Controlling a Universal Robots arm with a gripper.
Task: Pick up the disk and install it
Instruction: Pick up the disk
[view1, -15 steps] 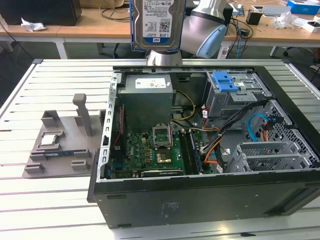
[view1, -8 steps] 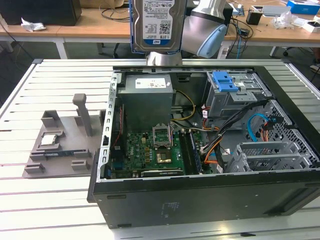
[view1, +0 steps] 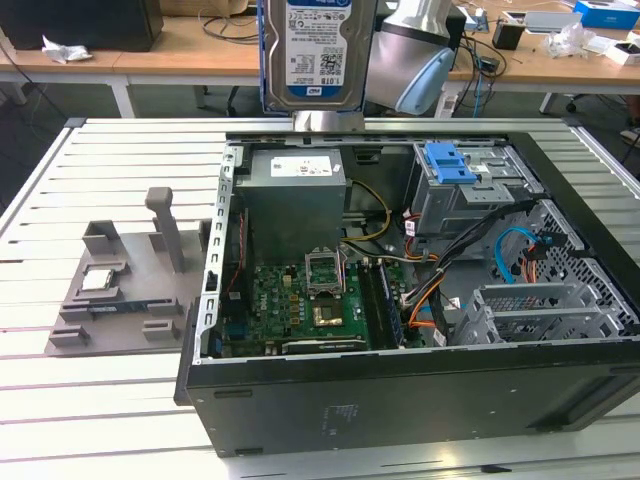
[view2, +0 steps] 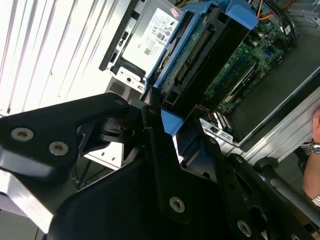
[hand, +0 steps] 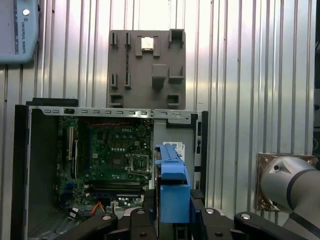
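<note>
My jaws are clamped on the disk (view1: 318, 50), held upright at the exterior view's top centre, above the open computer case (view1: 400, 400).

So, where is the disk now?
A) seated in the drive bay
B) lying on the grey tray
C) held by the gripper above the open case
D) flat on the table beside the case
C: the disk hangs upright over the case, its blue bracket clamped in the gripper.

A robotics lab: slatted metal table (view1: 100, 420), cable-strewn wooden benches (view1: 185, 48) behind
</note>
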